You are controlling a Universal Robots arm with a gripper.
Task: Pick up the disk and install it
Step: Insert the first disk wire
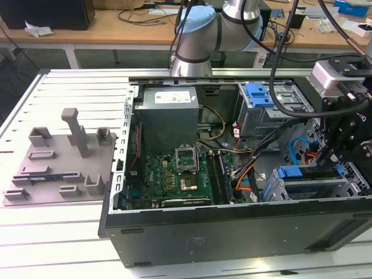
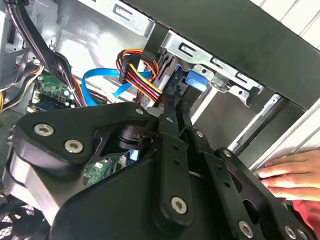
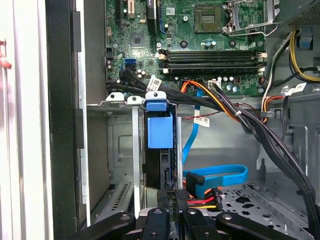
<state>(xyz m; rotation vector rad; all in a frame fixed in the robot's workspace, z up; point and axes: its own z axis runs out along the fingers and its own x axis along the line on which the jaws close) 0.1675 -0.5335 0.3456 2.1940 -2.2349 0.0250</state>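
First wrist view: disk (image 3: pixel 160 132) sits upright in the drive cage (image 3: pixel 117 150), pincer (image 3: pixel 172 197) at its rear edge. Push straight, clear of the cables (image 3: pixel 225 107).

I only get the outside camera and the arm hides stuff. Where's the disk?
Observer: In the first wrist view the disk stands on edge in a slot of the grey drive cage, with its blue end toward the green board.
Operator: Is the claw close to it?
Observer: Yes. The claw is right at the disk's other end, by the coloured cables. I can't tell if it is gripping.
Operator: Is anybody near the computer?
Observer: In the second wrist view a person's hand lies on the pale surface just outside the case's black wall.
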